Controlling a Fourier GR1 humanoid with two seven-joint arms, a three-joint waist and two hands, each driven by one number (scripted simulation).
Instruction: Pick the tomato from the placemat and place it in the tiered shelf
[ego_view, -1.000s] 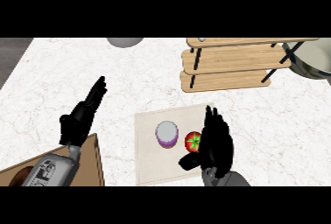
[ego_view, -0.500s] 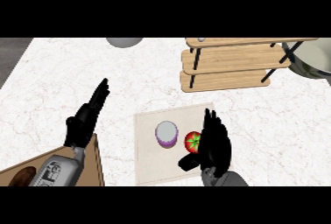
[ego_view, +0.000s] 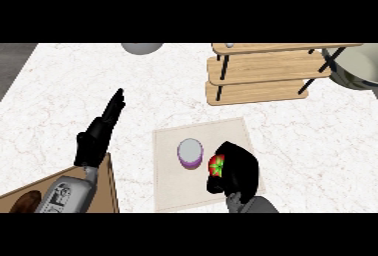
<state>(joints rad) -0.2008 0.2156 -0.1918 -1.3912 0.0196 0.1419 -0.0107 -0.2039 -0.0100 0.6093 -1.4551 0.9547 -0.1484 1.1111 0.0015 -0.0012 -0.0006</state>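
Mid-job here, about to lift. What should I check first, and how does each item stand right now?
1. Right hand curled round the tomato: ok.
2. Tomato off the placemat: cannot tell; it shows over the mat.
3. Purple round object apart from the right hand: cannot tell; it sits close at the tomato's left.
4. Tiered shelf in view, up and right of the placemat: ok.
5. Left hand open at the view's left, away from the line to the shelf: ok.
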